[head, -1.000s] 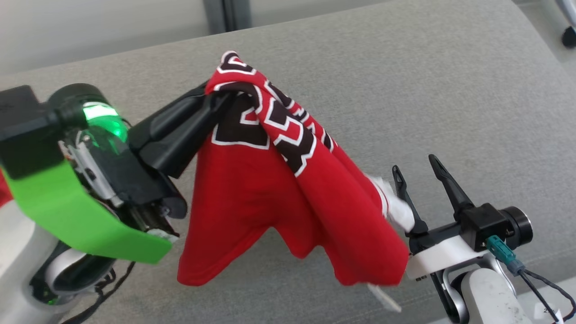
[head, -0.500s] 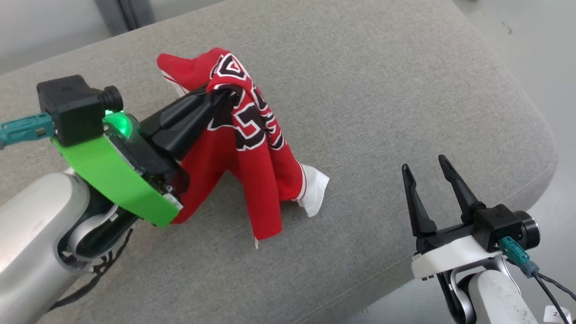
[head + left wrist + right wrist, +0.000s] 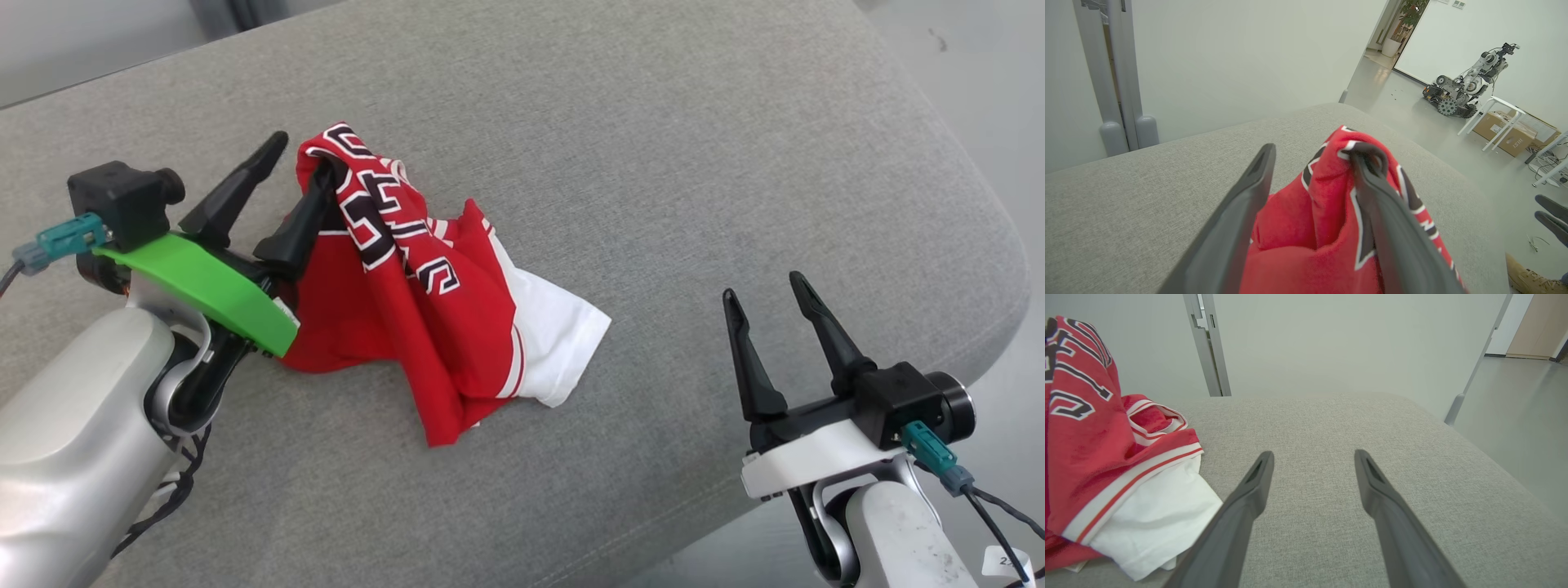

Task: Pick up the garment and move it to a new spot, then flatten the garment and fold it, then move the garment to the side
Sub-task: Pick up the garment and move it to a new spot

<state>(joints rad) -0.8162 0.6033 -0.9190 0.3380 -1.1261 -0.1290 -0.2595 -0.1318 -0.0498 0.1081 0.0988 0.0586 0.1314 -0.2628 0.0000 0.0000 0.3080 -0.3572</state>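
The garment (image 3: 408,327) is a red shirt with black-and-white lettering and a white sleeve. It lies crumpled on the grey cushion (image 3: 653,163), left of centre. My left gripper (image 3: 298,163) stands open at the garment's upper left. One fold is still draped over the tip of its right finger (image 3: 1372,196), and the other finger is bare. In the left wrist view the garment (image 3: 1290,228) bulges up between the fingers of the left gripper (image 3: 1316,151). My right gripper (image 3: 761,287) is open and holds nothing, to the right of the cloth. In its own view the right gripper (image 3: 1314,454) points over bare cushion, with the garment (image 3: 1086,449) at the left.
The cushion's rounded edge (image 3: 963,343) drops to the floor just right of my right arm. Across the floor stand another robot (image 3: 1466,81), a white stool (image 3: 1494,110) and a cardboard box (image 3: 1506,134). A person's tan shoe (image 3: 1531,277) is at the corner.
My left gripper has opened and come down. The garment, which hung from it, now rests crumpled on the cushion, snagged on one finger. The head camera has shifted too.
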